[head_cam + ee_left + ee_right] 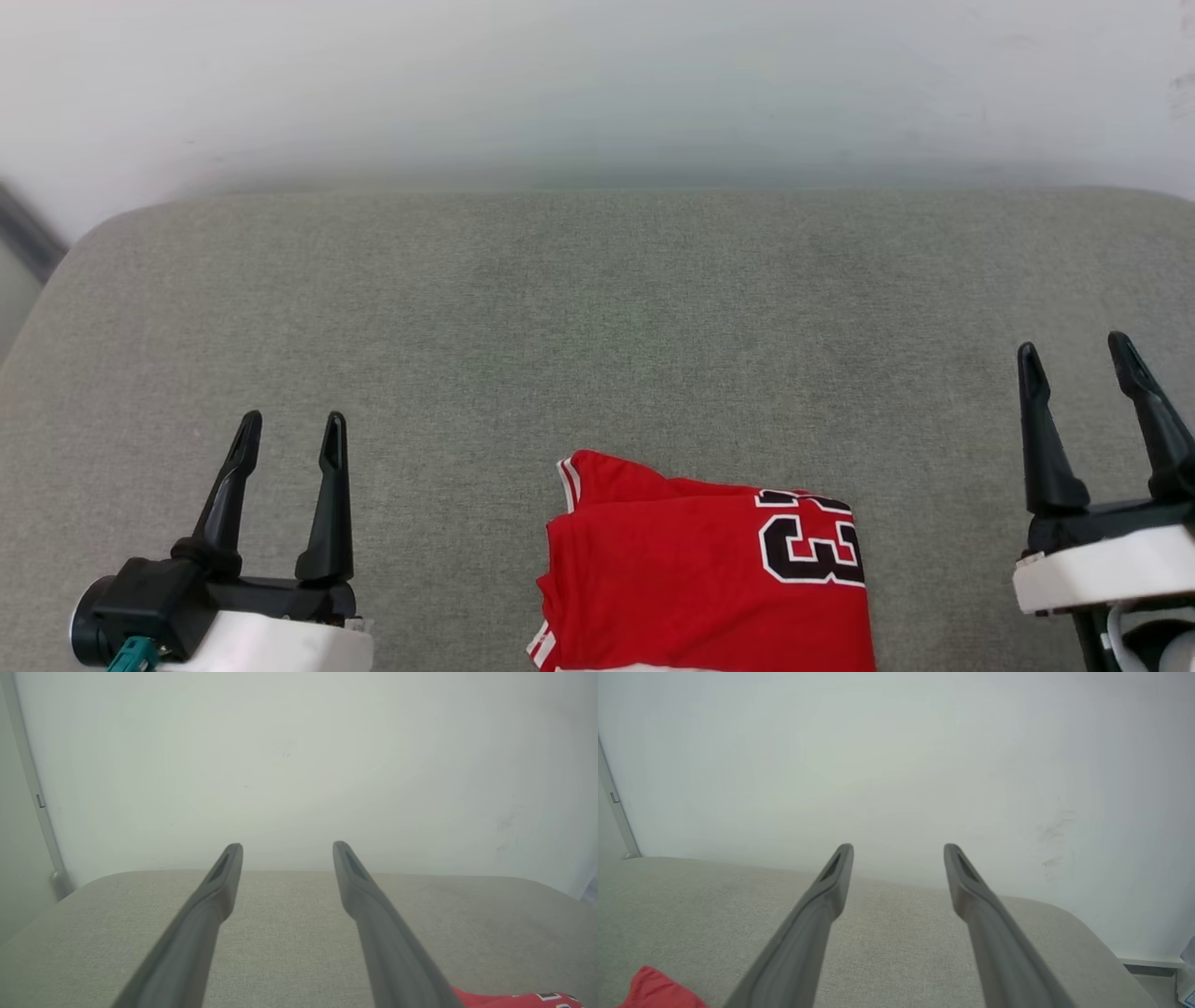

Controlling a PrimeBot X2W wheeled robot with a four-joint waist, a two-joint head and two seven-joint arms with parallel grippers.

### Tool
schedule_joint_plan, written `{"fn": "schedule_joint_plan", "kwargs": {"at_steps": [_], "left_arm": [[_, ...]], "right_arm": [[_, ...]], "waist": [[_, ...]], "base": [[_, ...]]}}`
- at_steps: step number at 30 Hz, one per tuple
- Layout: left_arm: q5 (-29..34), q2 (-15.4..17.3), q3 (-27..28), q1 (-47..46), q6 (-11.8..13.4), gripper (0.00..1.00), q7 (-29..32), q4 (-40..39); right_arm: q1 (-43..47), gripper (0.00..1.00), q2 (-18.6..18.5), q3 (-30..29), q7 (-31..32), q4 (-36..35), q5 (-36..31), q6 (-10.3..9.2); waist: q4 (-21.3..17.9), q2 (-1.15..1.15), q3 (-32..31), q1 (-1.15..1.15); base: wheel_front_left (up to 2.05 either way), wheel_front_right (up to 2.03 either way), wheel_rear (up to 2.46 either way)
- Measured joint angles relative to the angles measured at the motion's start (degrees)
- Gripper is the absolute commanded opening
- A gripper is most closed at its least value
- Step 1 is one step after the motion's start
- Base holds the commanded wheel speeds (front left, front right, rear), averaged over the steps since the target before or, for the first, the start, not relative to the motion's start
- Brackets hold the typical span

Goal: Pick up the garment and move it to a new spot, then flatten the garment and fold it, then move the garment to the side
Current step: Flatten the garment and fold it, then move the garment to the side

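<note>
While the garment (702, 574) lies folded at the near middle of the grey cushion (597, 299), the left gripper (292, 420) and right gripper (1073, 345) hover well apart on either side of it, both spread wide and holding nothing.

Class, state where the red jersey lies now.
In the head view the red jersey lies at the bottom centre of the grey fabric surface, between the left hand and right hand, touching neither.

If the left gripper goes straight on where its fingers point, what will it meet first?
Probably the white wall beyond the grey cushion, though depth is unclear; the garment lies right of the left gripper.
</note>
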Motion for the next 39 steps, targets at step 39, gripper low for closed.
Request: {"fn": "schedule_joint_plan", "kwargs": {"at_steps": [39], "left_arm": [[-1.5, 0.3, -0.9, -0.1, 0.0, 1.0, 0.0, 0.2]], "right_arm": [[6.8, 1.0, 1.2, 6.8, 19.8, -5.5, 2.9, 0.03]], "waist": [[1.3, 0.0, 2.9, 0.0]], "base": [[0.0, 0.0, 0.0]]}}
